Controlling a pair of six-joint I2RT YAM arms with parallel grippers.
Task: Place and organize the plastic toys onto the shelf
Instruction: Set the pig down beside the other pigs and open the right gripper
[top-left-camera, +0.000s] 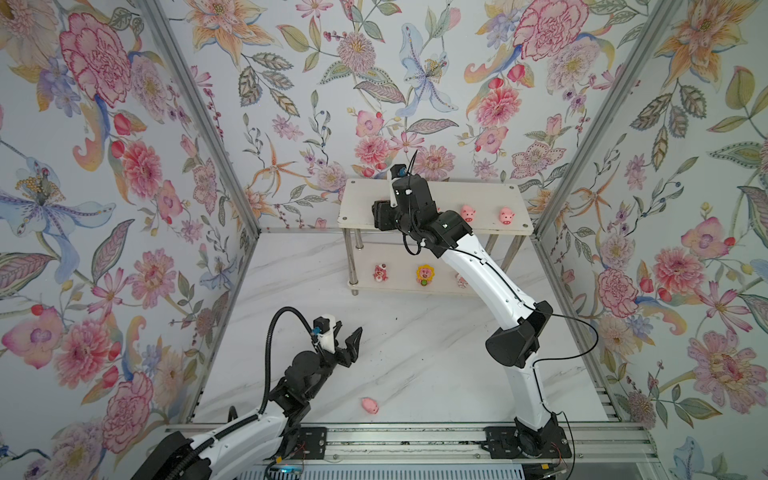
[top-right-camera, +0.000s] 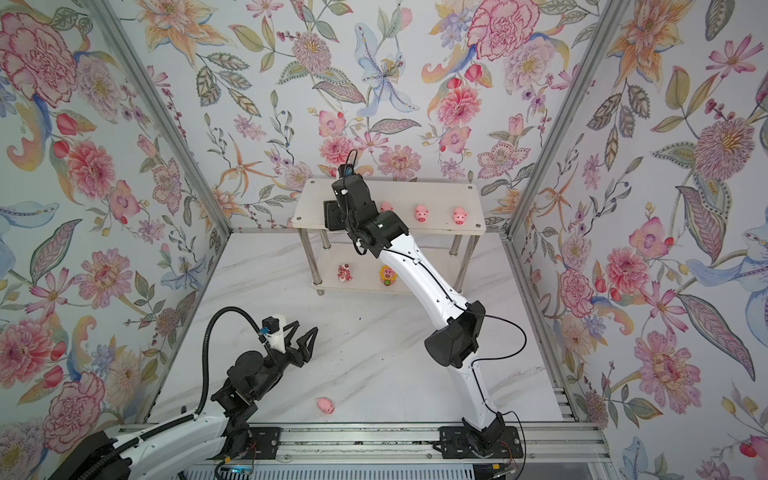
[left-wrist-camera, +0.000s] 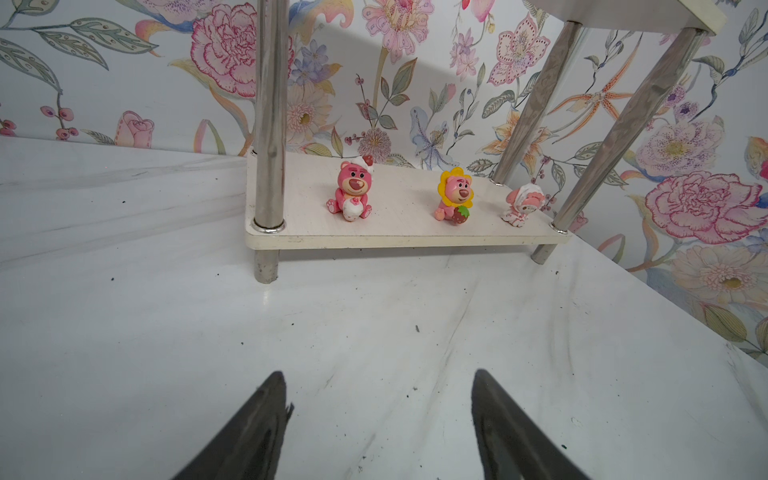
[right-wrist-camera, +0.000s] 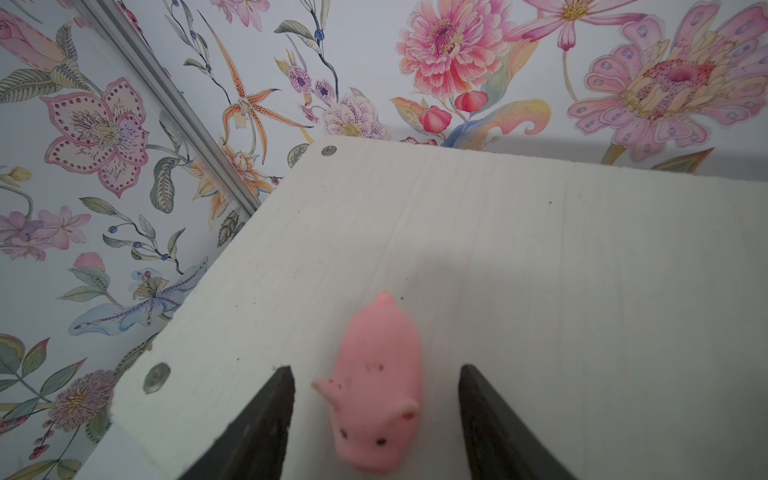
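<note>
R claw (right-wrist-camera: 376, 369) open astride pig (right-wrist-camera: 380, 386) on shelf (right-wrist-camera: 540, 249) top tier nr its end, not gripping; L claw (left-wrist-camera: 378, 372) open, empty; stray pig (top-left-camera: 369, 405) lies on table (top-left-camera: 415, 353); risk: R finger clips pig on withdrawal, tipping it off edge.

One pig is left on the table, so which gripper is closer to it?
Left. The left gripper hangs open over the table near that pig; the right gripper is away over the shelf.
</note>
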